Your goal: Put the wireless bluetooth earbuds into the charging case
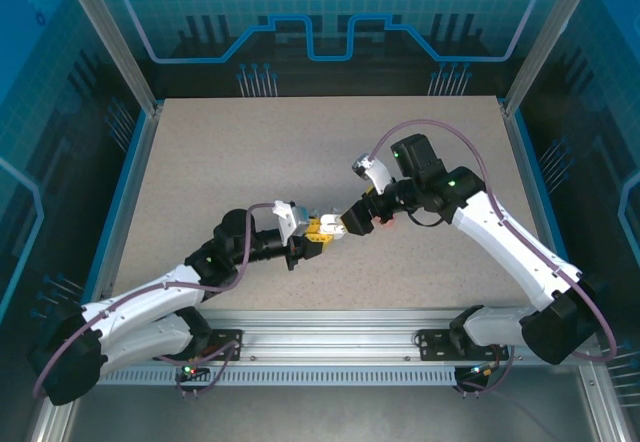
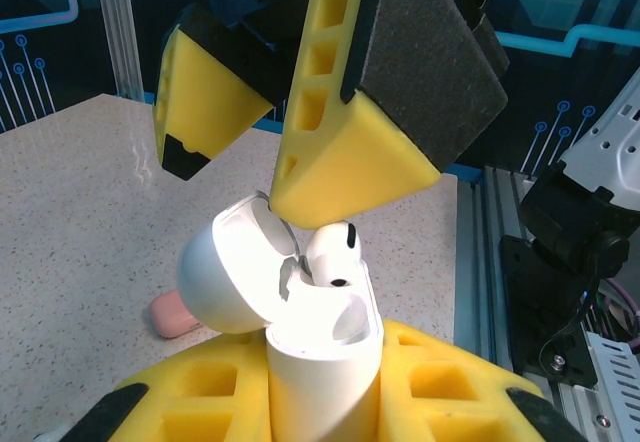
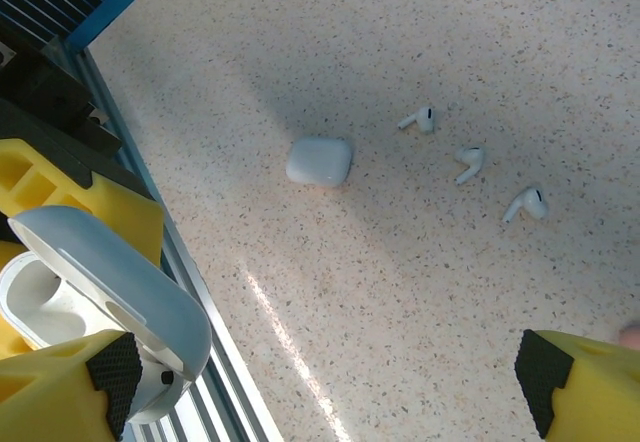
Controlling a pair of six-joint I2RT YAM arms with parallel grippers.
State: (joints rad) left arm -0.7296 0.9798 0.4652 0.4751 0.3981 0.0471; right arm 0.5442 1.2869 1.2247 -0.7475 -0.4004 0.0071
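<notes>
Speckled table [image 3: 420,292] | left gripper [image 2: 325,387] clamps charging case [image 2: 320,357]; right gripper [image 2: 245,177] agape above it | we count one earbud [image 2: 332,252] in, three loose earbuds [image 3: 468,162] left

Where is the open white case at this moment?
In the left wrist view, the open white case, a white earbud poking from it, stands gripped in the left hand, just beneath the open right hand.

The speckled table [image 3: 400,292] beneath me is carrying a closed white case [image 3: 320,160], with three white earbuds [image 3: 418,119] [image 3: 468,162] [image 3: 525,203] lying near it.
</notes>
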